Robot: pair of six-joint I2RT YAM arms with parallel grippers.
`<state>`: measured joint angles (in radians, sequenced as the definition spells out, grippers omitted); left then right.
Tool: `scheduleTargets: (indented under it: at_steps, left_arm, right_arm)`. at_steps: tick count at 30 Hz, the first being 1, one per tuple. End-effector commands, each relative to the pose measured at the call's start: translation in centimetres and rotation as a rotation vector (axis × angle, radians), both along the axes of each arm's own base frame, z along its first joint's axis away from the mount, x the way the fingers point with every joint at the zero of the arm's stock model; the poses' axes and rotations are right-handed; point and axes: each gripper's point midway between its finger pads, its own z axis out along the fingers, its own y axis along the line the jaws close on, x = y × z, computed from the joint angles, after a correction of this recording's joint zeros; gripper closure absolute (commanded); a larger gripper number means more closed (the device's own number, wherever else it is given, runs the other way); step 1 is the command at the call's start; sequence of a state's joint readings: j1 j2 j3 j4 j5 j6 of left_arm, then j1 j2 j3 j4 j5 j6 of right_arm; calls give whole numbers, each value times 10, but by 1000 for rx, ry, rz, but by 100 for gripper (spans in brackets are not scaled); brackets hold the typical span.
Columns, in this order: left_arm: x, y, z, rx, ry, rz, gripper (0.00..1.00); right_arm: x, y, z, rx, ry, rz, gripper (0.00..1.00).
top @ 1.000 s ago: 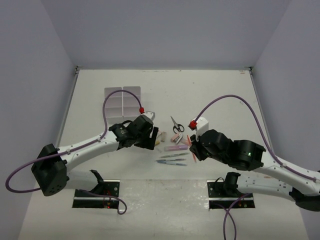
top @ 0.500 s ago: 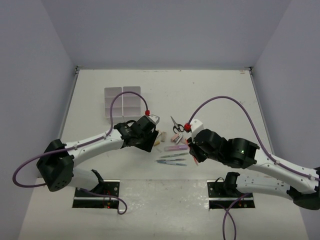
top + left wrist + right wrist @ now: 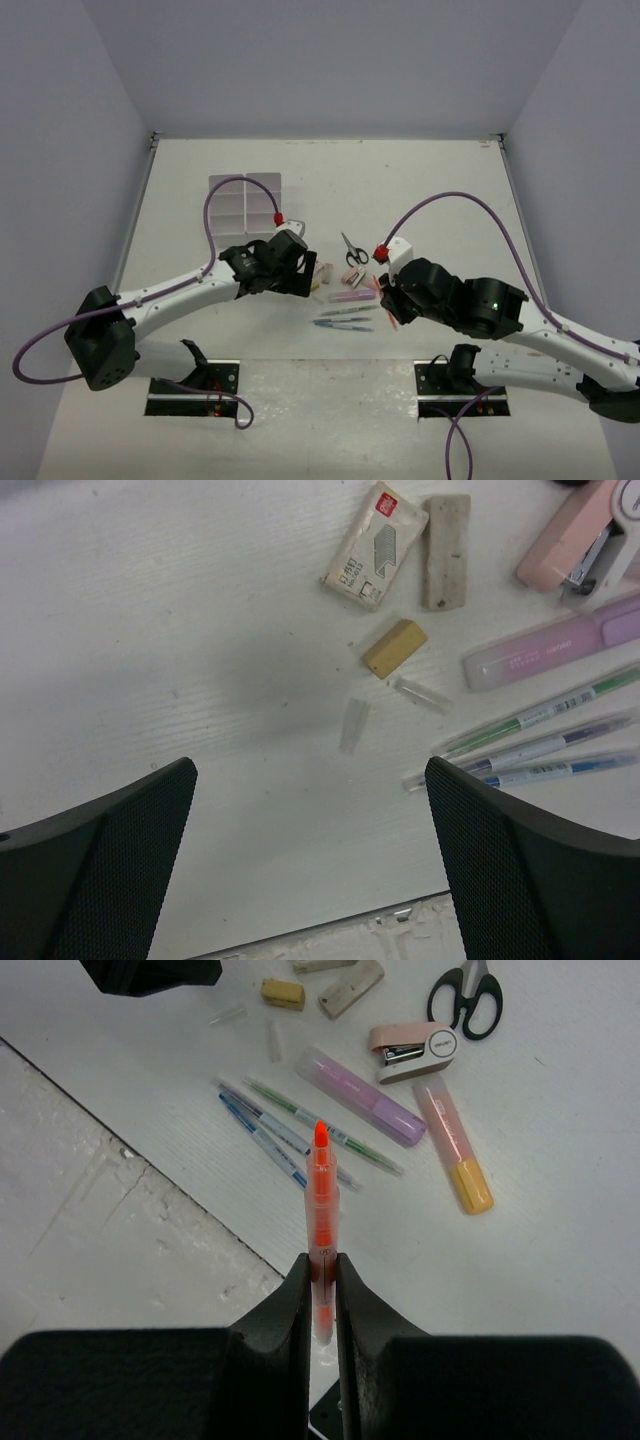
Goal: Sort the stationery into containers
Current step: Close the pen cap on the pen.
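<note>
My right gripper [image 3: 322, 1268] is shut on a red-orange pen [image 3: 320, 1195] and holds it above the table, tip pointing away; in the top view this gripper [image 3: 386, 298] is at the right end of the pile. Below lie a purple marker [image 3: 360, 1095], a pink-orange marker [image 3: 452, 1140], a green pen [image 3: 320, 1125], blue pens [image 3: 262, 1130] and black-handled scissors [image 3: 468, 995]. My left gripper [image 3: 310, 780] is open and empty above bare table, just left of a yellow eraser [image 3: 394, 648] and a whitish eraser [image 3: 445, 552]. The white six-compartment tray [image 3: 245, 200] stands at the back left.
A pink stapler [image 3: 585, 535] and a small staple box [image 3: 375, 545] lie among the stationery. Two clear pen caps [image 3: 354, 724] lie near the yellow eraser. The table's near edge [image 3: 400, 920] is at the bottom of the left wrist view. Grey walls close in three sides.
The left arm swung a little toward the pile and came back left. The right gripper shifted slightly at the right end of the pile, still shut on the pen.
</note>
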<state>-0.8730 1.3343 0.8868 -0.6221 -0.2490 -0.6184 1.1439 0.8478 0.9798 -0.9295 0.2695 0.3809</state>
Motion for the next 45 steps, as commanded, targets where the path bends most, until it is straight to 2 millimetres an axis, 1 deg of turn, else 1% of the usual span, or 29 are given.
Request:
scheduleTargets:
  at_steps: [1,2,3,4,6,8,9,11,12,15,17,19,21,23,24,25,27,29,32,34,36,38,39,42,45]
  left_arm:
    - [16,0,34,-89,-91,174,0]
    - [15,-7,33,-102,-84,136,1]
    - [17,-19,33,-130,-85,81,3]
    - [14,-21,29,-114,-59,62,5]
    - [17,-26,34,-107,-49,82,11]
    - [19,-29,40,-124,-50,162,20]
    - [18,-33,43,-157,-52,212,28]
    - [20,-38,49,-219,-64,314,38]
    - [22,-38,51,-249,-70,383,38]
    - [26,-42,46,-265,-74,476,39]
    - [27,-45,41,-247,-76,511,43]
    - [26,-40,30,-181,-108,581,49]
    - [24,-39,17,-103,-128,609,50]
    - [24,-40,17,-61,-130,641,51]
    - [23,-40,17,-29,-132,658,54]
    - [23,-39,17,14,-137,684,62]
    - [15,-35,13,101,-147,717,74]
    - [15,-47,17,102,-147,721,72]
    - [11,-55,10,81,-114,727,68]
    - [8,-58,1,61,-91,722,67]
    - [8,-65,-3,25,-75,715,67]
    - [10,-79,-8,-22,-52,698,65]
    - [10,-83,-9,-26,-44,696,64]
    - [11,-86,-17,-12,-31,702,64]
    - [12,-84,-27,-13,-10,721,63]
  right_arm:
    - [2,-2,6,6,-15,-6,100]
    - [2,-2,6,5,-13,-5,100]
    - [2,-2,6,5,-13,-6,100]
    - [3,-3,7,9,-17,-14,100]
    - [4,-4,9,16,-24,-22,100]
    - [6,-6,12,27,-36,-40,100]
    - [7,-6,13,32,-41,-49,100]
    - [9,-8,17,46,-53,-66,100]
    - [9,-9,19,55,-56,-71,100]
    - [8,-11,22,71,-65,-74,100]
    - [8,-13,24,79,-73,-73,100]
    - [7,-16,29,94,-87,-68,100]
    - [6,-18,32,110,-95,-63,100]
    - [4,-19,35,123,-101,-52,100]
    - [4,-19,36,125,-101,-46,100]
    - [3,-19,35,124,-100,-38,100]
    - [3,-19,35,125,-104,-33,100]
    - [1,-17,35,128,-108,-13,100]
    - [1,-18,38,136,-118,-5,100]
    - [0,-19,40,146,-123,0,100]
    - [0,-20,42,155,-128,2,100]
    - [-2,-22,46,177,-134,7,100]
    - [-3,-22,48,184,-135,7,100]
    - [-5,-23,49,194,-136,14,100]
    - [-5,-22,49,195,-135,16,100]
